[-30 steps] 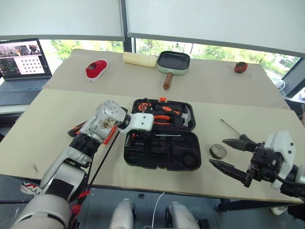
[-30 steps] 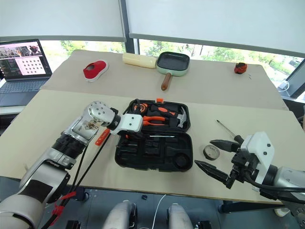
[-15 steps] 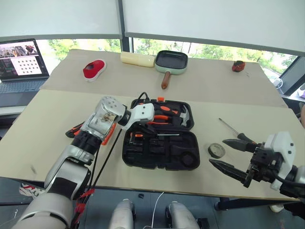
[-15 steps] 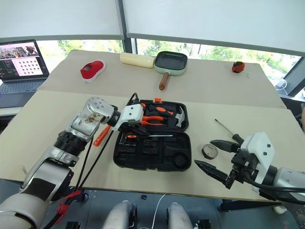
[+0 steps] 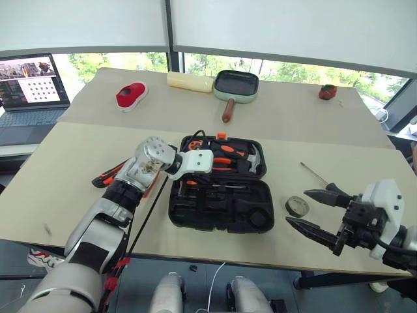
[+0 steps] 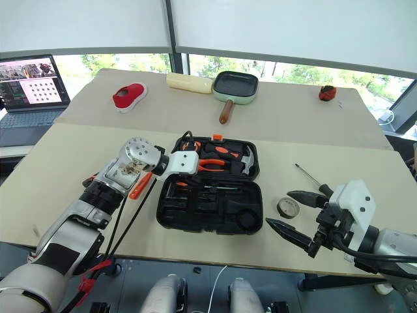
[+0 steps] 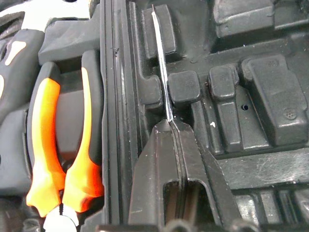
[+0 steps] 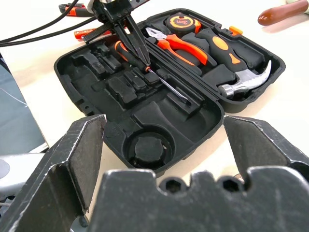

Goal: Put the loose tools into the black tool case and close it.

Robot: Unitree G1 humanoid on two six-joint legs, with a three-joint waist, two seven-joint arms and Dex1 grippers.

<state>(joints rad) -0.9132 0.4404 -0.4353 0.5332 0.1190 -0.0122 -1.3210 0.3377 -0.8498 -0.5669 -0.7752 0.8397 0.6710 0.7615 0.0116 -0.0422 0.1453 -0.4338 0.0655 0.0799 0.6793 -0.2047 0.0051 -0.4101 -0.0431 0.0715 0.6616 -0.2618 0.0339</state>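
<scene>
The black tool case (image 5: pixel 195 215) lies open in the middle of the table. Orange-handled pliers (image 5: pixel 221 163), a hammer (image 5: pixel 255 158) and a tape measure sit in its far half. My left gripper (image 8: pixel 143 62) is shut and empty on top of a long screwdriver (image 8: pixel 166 84) with an orange-black handle. The screwdriver lies in a recess of the near half, with its thin shaft (image 7: pixel 161 67) running out from under the closed tips. A grey tape roll (image 6: pixel 285 207) and a thin screwdriver (image 5: pixel 316 173) lie right of the case. More orange-black tools (image 5: pixel 107 177) lie left of it. My right gripper (image 5: pixel 297 207) hangs open near the tape roll.
A green-rimmed pan (image 5: pixel 236 85), a cream roll (image 5: pixel 190 81), a red object (image 5: pixel 131 95) and a small red thing (image 5: pixel 328 92) lie at the back. A laptop (image 5: pixel 32 85) stands far left. Black cables hang from my left arm over the front edge.
The whole picture swayed a little. My left gripper stays shut at the screwdriver in the case and has hardly shifted. The right gripper is still and open.
</scene>
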